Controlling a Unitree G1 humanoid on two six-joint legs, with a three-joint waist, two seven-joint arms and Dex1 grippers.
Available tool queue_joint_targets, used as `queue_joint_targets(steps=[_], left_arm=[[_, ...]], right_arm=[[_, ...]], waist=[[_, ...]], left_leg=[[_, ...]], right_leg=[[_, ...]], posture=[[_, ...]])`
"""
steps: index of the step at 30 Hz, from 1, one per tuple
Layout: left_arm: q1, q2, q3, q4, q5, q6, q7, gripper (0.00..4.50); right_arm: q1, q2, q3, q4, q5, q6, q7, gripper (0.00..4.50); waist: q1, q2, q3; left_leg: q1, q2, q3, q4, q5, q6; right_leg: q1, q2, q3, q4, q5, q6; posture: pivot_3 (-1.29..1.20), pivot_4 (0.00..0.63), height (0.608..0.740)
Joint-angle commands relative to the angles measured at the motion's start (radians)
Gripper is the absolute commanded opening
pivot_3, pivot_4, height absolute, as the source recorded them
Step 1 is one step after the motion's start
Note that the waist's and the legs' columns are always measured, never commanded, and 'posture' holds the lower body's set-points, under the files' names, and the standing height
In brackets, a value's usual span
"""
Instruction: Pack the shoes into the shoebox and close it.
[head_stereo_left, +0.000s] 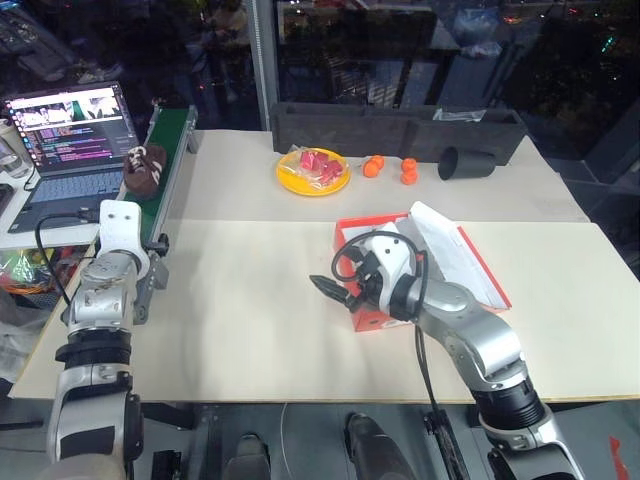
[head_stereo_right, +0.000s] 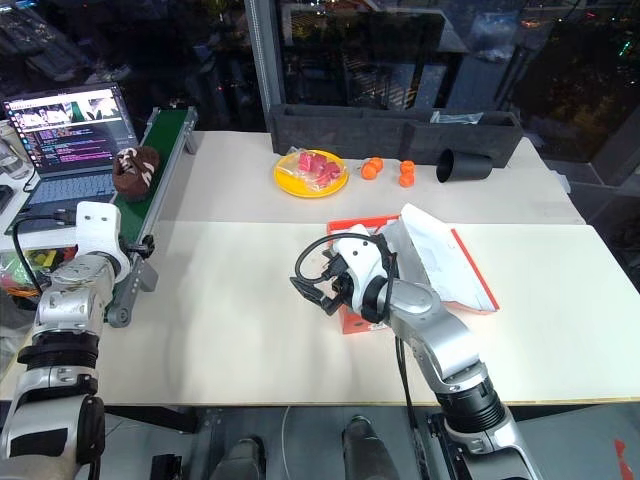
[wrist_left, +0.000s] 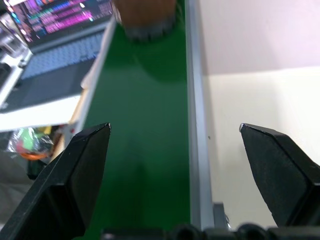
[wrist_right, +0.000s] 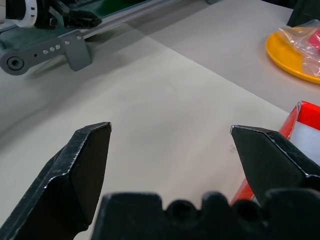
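Observation:
One dark brown shoe (head_stereo_left: 143, 170) with white marks lies on the green conveyor belt (head_stereo_left: 165, 150) at the left, beside the laptop. In the left wrist view my left gripper (wrist_left: 175, 130) is open and level over the belt's near end, with the shoe (wrist_left: 145, 17) farther along the belt and apart from it. The red shoebox (head_stereo_left: 372, 321) stands open at mid-table, its white-lined lid (head_stereo_left: 450, 250) tilted back to the right. My right gripper (head_stereo_left: 330, 288) hangs open just left of the box's front corner (wrist_right: 292, 125), holding nothing.
A yellow plate (head_stereo_left: 313, 172) of bagged red pieces, small orange fruits (head_stereo_left: 373, 167), a black cup on its side (head_stereo_left: 465, 163) and a long black tray (head_stereo_left: 400, 130) occupy the back. An open laptop (head_stereo_left: 70, 140) sits far left. Bare tabletop lies between belt and box.

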Motion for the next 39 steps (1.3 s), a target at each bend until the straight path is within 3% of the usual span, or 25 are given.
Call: queue_joint_targets(steps=[1, 15, 24, 27, 30, 33, 39], left_arm=[[-0.043, 0.031, 0.049, -0.04, 0.016, -0.141, 0.057, 4.44], [-0.06, 0.031, 0.073, 0.018, 0.008, -0.199, 0.108, 4.44], [-0.069, 0.002, 0.05, 0.113, -0.041, 0.15, 0.026, 4.44], [-0.073, -0.005, 0.06, 0.091, -0.045, 0.159, 0.031, 3.76], [-0.08, -0.005, 0.062, 0.09, -0.039, 0.152, 0.033, 2.75], [-0.085, -0.005, 0.062, 0.098, -0.034, 0.137, 0.035, 2.12], [-0.103, -0.029, 0.088, 0.098, -0.054, 0.043, 0.044, 2.03]], right_arm=[[-0.015, 0.007, -0.021, -0.016, -0.008, -0.014, -0.005, 4.5], [-0.011, 0.021, -0.023, -0.016, -0.024, -0.014, -0.012, 4.5], [-0.017, 0.032, -0.038, -0.029, -0.021, -0.008, -0.014, 4.5], [-0.023, 0.037, -0.047, -0.031, -0.019, -0.005, -0.015, 4.5], [-0.025, 0.039, -0.049, -0.031, -0.021, -0.004, -0.015, 4.5], [-0.025, 0.038, -0.05, -0.031, -0.023, -0.004, -0.015, 4.5], [-0.027, 0.038, -0.051, -0.027, -0.024, -0.004, -0.018, 4.5]], waist=[[0.001, 0.0, 0.0], [0.002, -0.001, 0.0], [0.001, -0.001, 0.0], [0.006, -0.001, 0.0], [0.006, -0.001, -0.001], [0.003, -0.001, -0.001], [0.006, -0.001, -0.001]], left_leg=[[0.0, 0.0, 0.0, 0.0, 0.0, 0.0], [0.0, 0.0, 0.0, 0.0, 0.0, 0.0], [0.0, 0.0, 0.0, 0.0, 0.0, 0.0], [0.002, 0.0, 0.0, 0.0, 0.0, 0.0], [0.004, 0.0, 0.0, 0.0, 0.001, -0.001], [0.005, 0.0, 0.0, 0.0, 0.001, -0.001], [0.005, 0.0, 0.0, 0.0, 0.001, -0.001]], right_leg=[[0.0, 0.0, 0.0, 0.0, 0.0, 0.0], [0.0, 0.0, 0.0, 0.0, 0.0, 0.0], [0.0, 0.0, 0.0, 0.001, 0.0, 0.0], [0.001, 0.0, 0.0, 0.002, 0.0, 0.0], [0.003, 0.0, 0.0, 0.002, 0.0, 0.0], [0.003, 0.0, 0.0, 0.002, 0.0, 0.0], [0.003, 0.0, 0.0, 0.002, 0.0, 0.0]], posture=[[0.0, 0.15, 0.707], [0.0, 0.15, 0.707], [0.0, 0.15, 0.707], [0.0, 0.15, 0.707], [0.0, 0.15, 0.707], [0.0, 0.15, 0.707], [0.0, 0.15, 0.707]])
